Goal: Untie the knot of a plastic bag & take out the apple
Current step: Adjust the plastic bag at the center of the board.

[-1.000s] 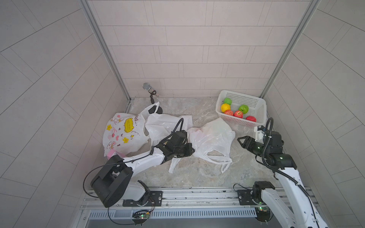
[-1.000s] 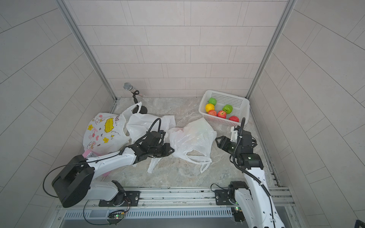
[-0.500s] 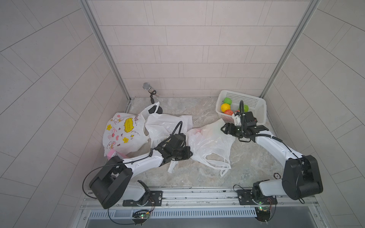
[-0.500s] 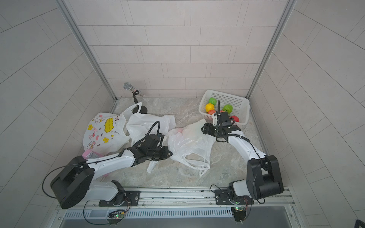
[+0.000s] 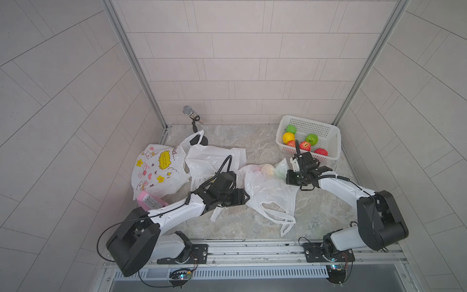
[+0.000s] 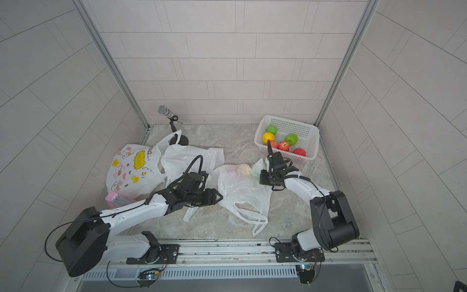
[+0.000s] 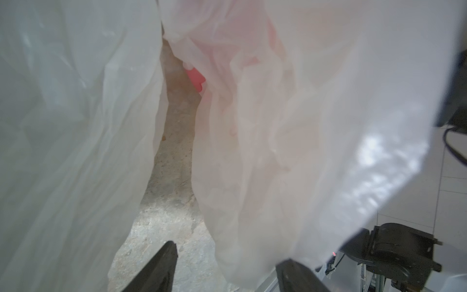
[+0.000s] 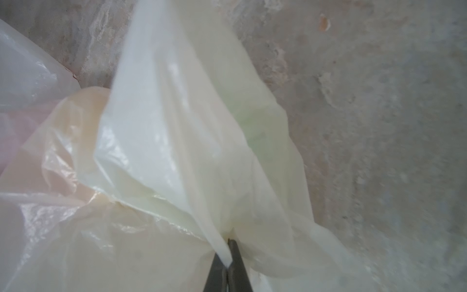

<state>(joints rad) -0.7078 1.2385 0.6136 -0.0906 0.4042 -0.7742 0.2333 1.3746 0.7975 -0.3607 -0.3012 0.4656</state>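
Target plastic bag [image 5: 271, 188] lies crumpled on the marbled tabletop [image 5: 255, 141], just off the near left corner of the white basket [image 5: 328, 137], with its handle loops trailing away from the basket. Right gripper [image 8: 228, 261] is pinched together on a thin fold of the bag film at the bag's basket-side end, and the film fans out taut from the tips. Pink, yellowish and green patches [image 5: 266, 169] show through the film at that end, next to the basket's corner; can't tell which is the apple. Left gripper [image 7: 228, 252] is at the bag's far side from the basket, jaws apart with bare tabletop visible between them. Bag film hangs against one finger [image 7: 293, 275] but nothing is clamped. A bit of something red [image 7: 195, 78] shows under the film in the left wrist view. The basket holds loose fruit [image 5: 305, 145]: green, yellow and red. Beyond the target bag from the basket sit another white bag [image 5: 212, 159], then a printed bag [image 5: 158, 169] with a pink box [image 5: 149, 201] beside it. A microphone [image 5: 188, 111] stands at the back wall, well apart from the basket.
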